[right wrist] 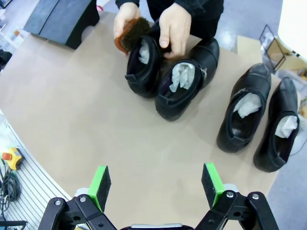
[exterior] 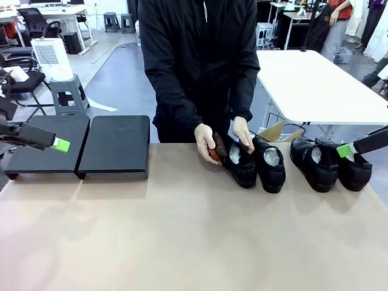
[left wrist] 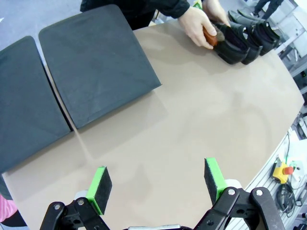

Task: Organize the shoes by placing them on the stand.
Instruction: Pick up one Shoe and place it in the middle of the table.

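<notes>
Closest in, both grippers are spread wide and carrying nothing: the left gripper (left wrist: 157,183) hangs by the front of the stand (left wrist: 96,62), the right gripper (right wrist: 156,181) hovers just short of the shoes (right wrist: 244,112), green pads (right wrist: 101,181) apart with only air between them. Under them the table (left wrist: 192,124) wears a smooth, matte tan sheet. Move out and here are all four shoes, on the table over at the robot's right, none on the stand yet: two standing free just beside each other near the right gripper, heel ends toward the robot as best I can tell, and a second pair touching nearer the middle. Glossy black leather, low heels, rounded toes, crumpled white paper (right wrist: 181,76) stuffed in each opening. My read: stiff uppers that won't fold under a pinch, fairly light, but that polish looks slippery, so the heel collar is the place to take hold, one finger down inside against the paper, one outside, rather than across the slick toe. Off to the left sits the stand: two flat matte-black panels side by side on short legs, corners rounded. Farthest back, a person in a dark jacket is busy at the middle pair, one hand (right wrist: 125,17) closed round a reddish-brown brush (right wrist: 129,36), bristles against the leather, the other hand (right wrist: 175,24) resting on the shoes' tops, so the free pair looks the safer first pick.
</notes>
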Robot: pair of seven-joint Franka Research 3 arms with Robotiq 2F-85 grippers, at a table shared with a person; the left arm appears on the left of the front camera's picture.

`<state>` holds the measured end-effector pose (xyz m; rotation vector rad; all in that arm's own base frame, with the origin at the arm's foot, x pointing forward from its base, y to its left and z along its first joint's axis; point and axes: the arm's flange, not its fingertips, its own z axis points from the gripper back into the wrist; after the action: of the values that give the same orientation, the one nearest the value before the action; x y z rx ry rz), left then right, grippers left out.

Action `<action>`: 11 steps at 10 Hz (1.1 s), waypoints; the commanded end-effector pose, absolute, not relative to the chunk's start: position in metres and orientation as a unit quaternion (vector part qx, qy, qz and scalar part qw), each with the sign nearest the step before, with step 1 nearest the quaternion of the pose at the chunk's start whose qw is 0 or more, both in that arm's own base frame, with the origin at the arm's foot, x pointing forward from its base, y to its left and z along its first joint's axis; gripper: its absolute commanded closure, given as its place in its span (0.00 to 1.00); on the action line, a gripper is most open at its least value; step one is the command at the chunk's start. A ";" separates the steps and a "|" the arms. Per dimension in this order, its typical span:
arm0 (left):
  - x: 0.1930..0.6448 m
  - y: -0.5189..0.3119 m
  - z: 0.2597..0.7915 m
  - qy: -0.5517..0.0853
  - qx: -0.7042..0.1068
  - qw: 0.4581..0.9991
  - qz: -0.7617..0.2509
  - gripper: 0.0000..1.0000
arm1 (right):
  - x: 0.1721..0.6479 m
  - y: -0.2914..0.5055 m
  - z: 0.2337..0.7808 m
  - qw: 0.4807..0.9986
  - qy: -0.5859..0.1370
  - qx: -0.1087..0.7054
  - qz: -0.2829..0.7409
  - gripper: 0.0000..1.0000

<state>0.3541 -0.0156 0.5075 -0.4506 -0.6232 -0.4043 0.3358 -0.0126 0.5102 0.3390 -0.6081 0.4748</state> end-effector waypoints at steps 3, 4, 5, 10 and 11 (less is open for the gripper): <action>0.354 -0.014 0.508 -0.303 -0.222 0.904 -0.202 0.00 | 0.336 -0.013 0.510 0.913 -0.295 0.165 0.230 0.00; 0.354 -0.014 0.508 -0.303 -0.222 0.904 -0.202 0.00 | 0.341 -0.015 0.511 0.915 -0.282 0.180 0.227 0.00; 0.354 -0.014 0.508 -0.303 -0.222 0.904 -0.202 0.00 | 0.346 -0.017 0.512 0.918 -0.275 0.173 0.227 0.00; 0.354 -0.014 0.508 -0.303 -0.222 0.904 -0.202 0.00 | 0.416 -0.054 0.525 0.955 -0.228 0.075 0.176 0.00; 0.354 -0.014 0.508 -0.303 -0.222 0.904 -0.202 0.00 | 0.440 -0.061 0.517 0.963 -0.201 0.059 0.169 0.00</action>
<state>0.3540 -0.0155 0.5077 -0.4503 -0.6239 -0.4042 0.4127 -0.0602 0.5149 0.1724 -0.4918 0.3596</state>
